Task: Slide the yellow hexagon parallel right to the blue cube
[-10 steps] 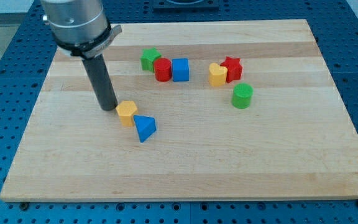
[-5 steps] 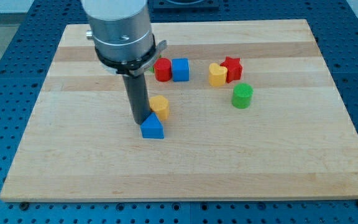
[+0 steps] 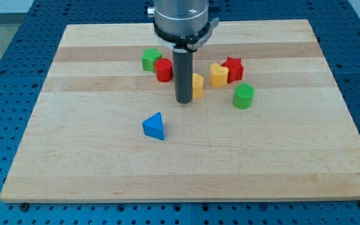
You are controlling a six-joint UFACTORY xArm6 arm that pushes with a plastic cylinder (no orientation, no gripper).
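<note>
Pushing from the view's left, my tip [image 3: 184, 101] presses the yellow hexagon [image 3: 197, 85], half hidden behind the rod; no fingers here, just the rod. Blue cube hidden. Yellow heart [image 3: 218, 75], red star [image 3: 233, 67] and green cylinder [image 3: 244, 96] crowd the view's right; red cylinder [image 3: 163, 70], green block [image 3: 149, 59], blue triangle [image 3: 154, 126] elsewhere.

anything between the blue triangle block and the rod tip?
Camera view: nothing. Only bare wooden board separates the blue triangular block from my tip, which touches the yellow hexagon block.
</note>
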